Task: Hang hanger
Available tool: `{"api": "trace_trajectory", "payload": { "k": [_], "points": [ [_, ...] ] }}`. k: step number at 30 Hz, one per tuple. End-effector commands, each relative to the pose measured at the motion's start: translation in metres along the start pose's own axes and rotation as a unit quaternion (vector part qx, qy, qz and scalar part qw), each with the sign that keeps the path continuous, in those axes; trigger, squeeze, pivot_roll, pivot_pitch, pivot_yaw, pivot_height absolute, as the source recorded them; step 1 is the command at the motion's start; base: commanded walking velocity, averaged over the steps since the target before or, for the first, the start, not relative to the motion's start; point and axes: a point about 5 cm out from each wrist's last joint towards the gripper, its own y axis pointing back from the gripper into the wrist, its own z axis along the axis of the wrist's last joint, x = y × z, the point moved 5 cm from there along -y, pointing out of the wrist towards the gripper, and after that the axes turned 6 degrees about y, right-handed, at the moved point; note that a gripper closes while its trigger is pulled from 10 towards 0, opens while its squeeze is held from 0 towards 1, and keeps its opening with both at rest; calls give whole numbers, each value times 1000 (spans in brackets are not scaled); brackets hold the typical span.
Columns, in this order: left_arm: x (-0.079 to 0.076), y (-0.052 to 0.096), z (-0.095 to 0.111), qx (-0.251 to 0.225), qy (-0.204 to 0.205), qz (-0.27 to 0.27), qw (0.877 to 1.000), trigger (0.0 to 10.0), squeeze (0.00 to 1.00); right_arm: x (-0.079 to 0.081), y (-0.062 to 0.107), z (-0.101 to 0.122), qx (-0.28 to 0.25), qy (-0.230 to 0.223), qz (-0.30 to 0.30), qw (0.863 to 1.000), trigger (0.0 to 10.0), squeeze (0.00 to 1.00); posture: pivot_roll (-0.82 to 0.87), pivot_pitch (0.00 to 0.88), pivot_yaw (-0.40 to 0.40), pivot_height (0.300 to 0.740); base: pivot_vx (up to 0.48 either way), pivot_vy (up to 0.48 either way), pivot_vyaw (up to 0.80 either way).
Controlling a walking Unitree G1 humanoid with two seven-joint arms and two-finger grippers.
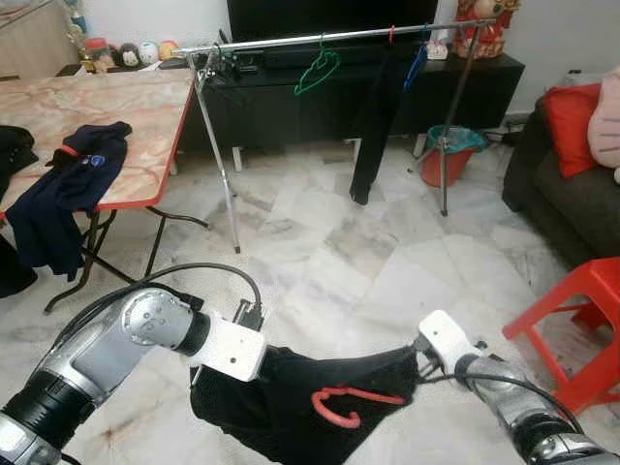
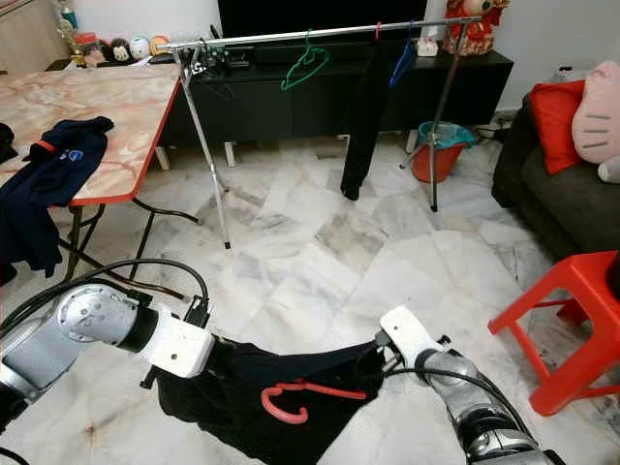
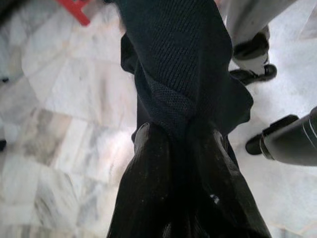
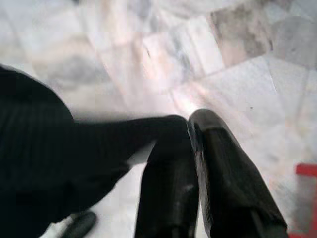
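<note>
I'm holding a black garment (image 1: 291,402) stretched between both arms, low over the marble floor (image 1: 320,252). My left end effector (image 3: 181,144) is pinching one end of it, fingers (image 3: 148,168) narrow and clamped on bunched fabric. My right end effector (image 4: 190,131) is gripping the other end, fingers (image 4: 218,168) narrow with cloth pressed between them. A red hanger (image 1: 347,405) is lying against the front of the garment, hook curled at its left end, between my two wrists.

Ahead, a metal clothes rack (image 1: 320,39) is standing in front of a black TV cabinet (image 1: 329,92). A green hanger (image 1: 318,70) is hanging on the rail, a long dark garment (image 1: 373,126) is hanging beside it, and a blue hanger (image 1: 417,66) is next to that. A red bucket (image 1: 453,155) is sitting near the rack's right leg.

On my left, a counter (image 1: 116,116) with a marbled top is carrying a navy shirt (image 1: 68,189) that is draping over its edge. On my right, a red stool (image 1: 581,320) is standing near a dark sofa (image 1: 567,194) with a red cushion (image 1: 573,116).
</note>
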Motion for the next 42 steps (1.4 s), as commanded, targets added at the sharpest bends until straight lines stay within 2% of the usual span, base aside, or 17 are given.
{"api": "trace_trajectory", "payload": {
  "k": [1,5,8,9,10,11,15,16,18,20,25,27,29,32,33,38,42],
  "points": [
    [1,-1,-5,11,16,9,1000,10000,0,-5,0,13,-26,-18,4,1000,10000,1000,75,0,7,740,0,0,0],
    [-2,-2,-15,30,28,12,999,10000,0,1,0,17,-33,0,35,999,10000,1000,75,0,7,740,0,0,0],
    [0,-4,-20,36,46,29,998,10000,0,3,0,16,-30,-11,45,998,10000,1000,70,0,10,740,0,0,0],
    [0,-8,-22,33,65,44,996,10000,0,5,1,13,-18,8,62,998,10000,1000,68,0,10,740,0,0,0],
    [0,-9,-23,29,76,47,996,10000,0,6,2,12,-14,5,65,998,10000,1000,69,0,9,740,0,0,0],
    [0,-9,-23,29,76,47,996,10000,0,6,2,12,-14,5,65,998,10000,1000,69,0,9,740,0,0,0],
    [1,-9,-30,27,125,68,990,10000,0,-4,3,19,-34,14,39,999,10000,1000,68,0,8,740,0,0,0],
    [5,-8,-36,26,156,94,983,10000,0,-13,4,27,-51,24,9,998,10000,1000,68,0,8,740,0,0,0],
    [14,-8,-41,18,191,135,972,10000,0,-18,5,37,-75,25,-17,997,10000,1000,65,0,8,740,0,0,0],
    [18,-9,-41,12,198,150,969,10000,0,-20,6,41,-88,21,-32,995,10000,1000,67,0,7,740,0,0,0],
    [28,-17,-37,-26,255,191,947,10000,0,-27,15,56,-151,1,-91,984,10000,1000,59,0,7,740,0,0,0],
    [30,-18,-37,-29,263,200,943,10000,0,-28,17,58,-160,0,-100,982,10000,1000,59,0,7,740,0,0,0],
    [39,-16,-28,-74,306,220,923,10000,0,-35,24,55,-172,-10,-147,974,10000,1000,53,0,6,740,0,0,0],
    [42,-16,-23,-95,319,221,917,10000,0,-38,26,52,-173,-16,-166,971,10000,1000,54,0,5,740,0,0,0],
    [44,-15,-18,-111,327,218,913,10000,0,-37,28,48,-173,-18,-178,969,10000,0,54,0,5,740,0,0,0],
    [51,-12,-11,-130,340,228,903,10000,0,-22,33,34,-165,9,-213,963,10000,0,50,0,7,740,0,0,0],
    [55,-8,-10,-133,339,233,902,10000,0,-14,30,28,-165,-14,-209,964,10000,0,48,0,11,740,0,0,0]
  ]
}}
